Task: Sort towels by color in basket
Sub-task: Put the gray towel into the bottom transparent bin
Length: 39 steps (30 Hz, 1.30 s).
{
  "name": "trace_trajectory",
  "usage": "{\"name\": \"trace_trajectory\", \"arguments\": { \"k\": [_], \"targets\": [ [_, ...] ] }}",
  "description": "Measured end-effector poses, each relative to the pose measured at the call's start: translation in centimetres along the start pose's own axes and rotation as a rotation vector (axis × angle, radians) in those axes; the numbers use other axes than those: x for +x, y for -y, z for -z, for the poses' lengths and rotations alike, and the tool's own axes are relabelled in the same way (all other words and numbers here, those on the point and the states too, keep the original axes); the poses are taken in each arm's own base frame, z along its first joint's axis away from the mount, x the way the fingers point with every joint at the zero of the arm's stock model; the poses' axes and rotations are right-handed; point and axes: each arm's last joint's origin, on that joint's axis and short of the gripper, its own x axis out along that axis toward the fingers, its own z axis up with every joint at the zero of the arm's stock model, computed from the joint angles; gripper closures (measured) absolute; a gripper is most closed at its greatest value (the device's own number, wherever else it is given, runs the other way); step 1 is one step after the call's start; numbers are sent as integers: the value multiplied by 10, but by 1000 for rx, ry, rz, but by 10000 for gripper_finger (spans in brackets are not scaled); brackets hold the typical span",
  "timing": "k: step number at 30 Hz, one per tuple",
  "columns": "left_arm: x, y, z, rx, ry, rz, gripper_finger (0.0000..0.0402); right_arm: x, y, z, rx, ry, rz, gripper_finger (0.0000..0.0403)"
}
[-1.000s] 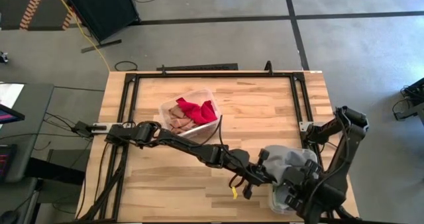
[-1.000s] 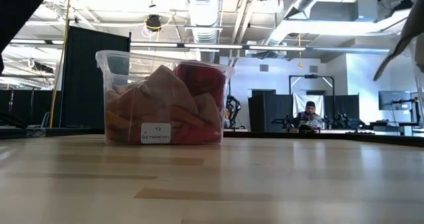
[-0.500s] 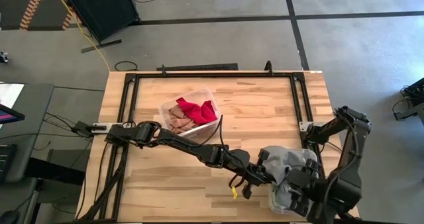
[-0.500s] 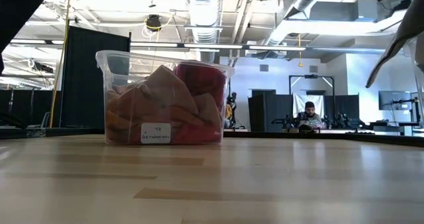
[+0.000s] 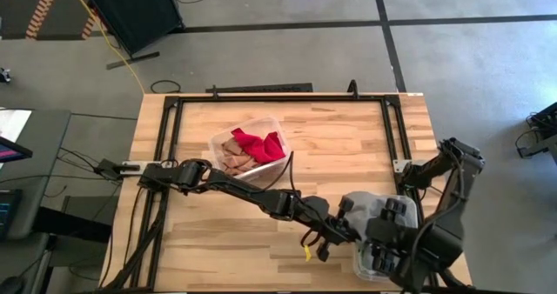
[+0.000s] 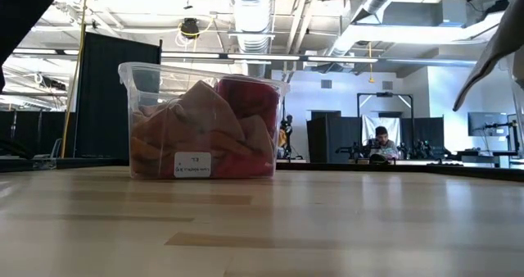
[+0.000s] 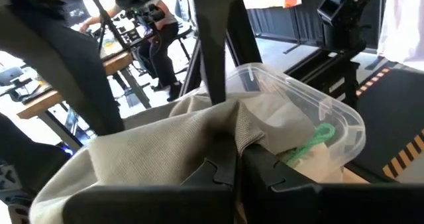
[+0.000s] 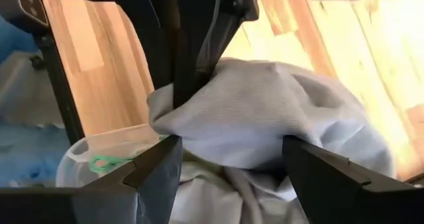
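Left tool (image 5: 341, 227) clenched on a fold of the grey towel (image 5: 372, 209), pinching it at the edge nearest the worktop (image 5: 331, 146) centre; the left wrist view shows the cloth bunched right at the shut fingers. It hangs draped over the clear tub (image 5: 361, 263) at the front right corner, likely held up so it can drop in with the other pale cloths. Right tool (image 8: 225, 159) released, fingers spread wide on either side of the same towel, directly over the tub, gripping nothing. A green loop (image 7: 317, 137) lies inside this tub; the other contents are hard to make out.

The grey towel is crumpled, with no clean long axis; roughly it runs from the left tool's pinch toward the right edge of the worktop, sagging down into the tub.

Second clear tub (image 5: 255, 127) sits mid-worktop with the red towel (image 5: 258, 143) and the tan-brown towel (image 5: 233, 156), so warm colours are already grouped.
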Motion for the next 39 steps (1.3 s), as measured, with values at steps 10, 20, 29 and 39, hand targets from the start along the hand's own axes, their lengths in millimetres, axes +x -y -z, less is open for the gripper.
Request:
{"name": "trace_trajectory", "arguments": {
  "k": [10, 20, 29, 39],
  "targets": [
    [0, 1, 3, 22, -25, 16, 401, 3, 3, -7, -113, -3, 12, 112],
    [-1, -10, 6, 12, -18, -10, 401, -6, 2, -12, -107, 27, -29, 112],
    [-2, -20, 7, 12, 10, -42, 401, -6, -1, -19, -126, 66, -63, 112],
    [-2, -21, 6, 24, 21, -49, 401, 12, -1, -9, -124, 31, 2, 112]
  ]
}}
